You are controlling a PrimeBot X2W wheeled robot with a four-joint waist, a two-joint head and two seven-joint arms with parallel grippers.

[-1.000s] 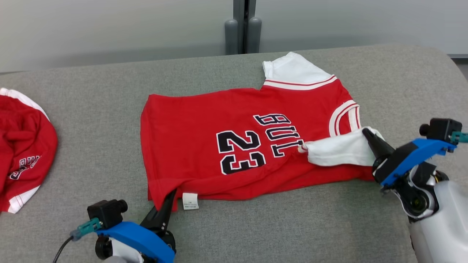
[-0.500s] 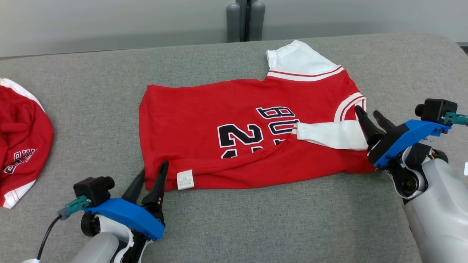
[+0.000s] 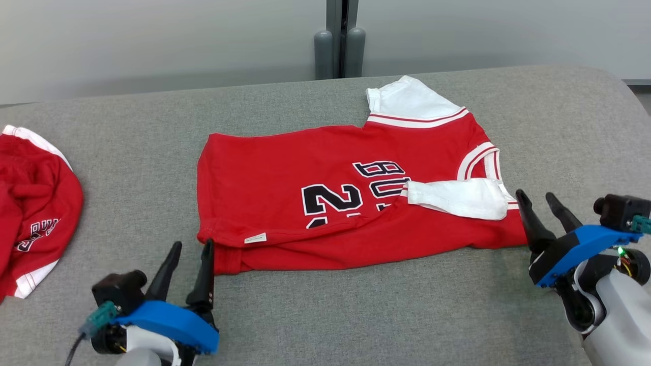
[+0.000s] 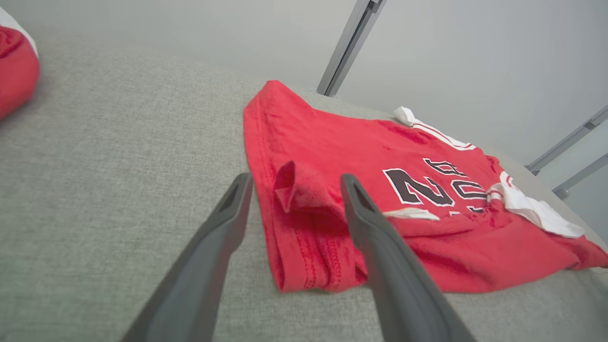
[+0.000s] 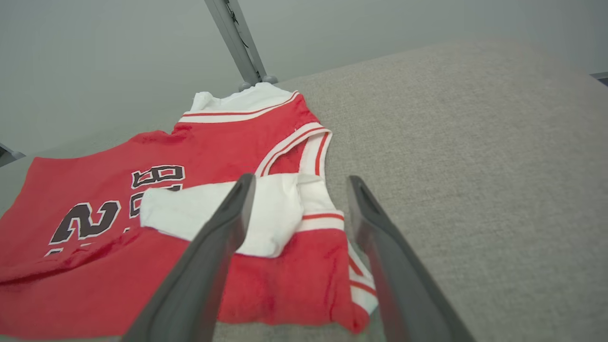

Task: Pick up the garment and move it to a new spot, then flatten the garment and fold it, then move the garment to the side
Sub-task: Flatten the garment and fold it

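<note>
The garment [image 3: 330,168] is a red jersey with white sleeves and a black "23", lying on the grey padded table [image 3: 356,315]. Its near long edge is folded up over the body, and one white sleeve [image 3: 457,198] lies across the lettering. My left gripper [image 3: 191,245] stands open just short of the jersey's near left corner, which shows bunched between the fingers in the left wrist view [image 4: 295,178]. My right gripper [image 3: 534,194] is open beside the jersey's near right corner, with the folded sleeve [image 5: 266,213] ahead of its fingers [image 5: 300,179]. Neither holds cloth.
A second red and white garment [image 3: 35,203] lies crumpled at the table's left edge. Two grey posts [image 3: 338,51] stand behind the table against a pale wall. Bare grey surface runs along the near side and the far right.
Both grippers went from shut on the jersey's near left corner and folded white sleeve to open, let the cloth drop folded over the body, and moved apart. The head camera also shifted.
</note>
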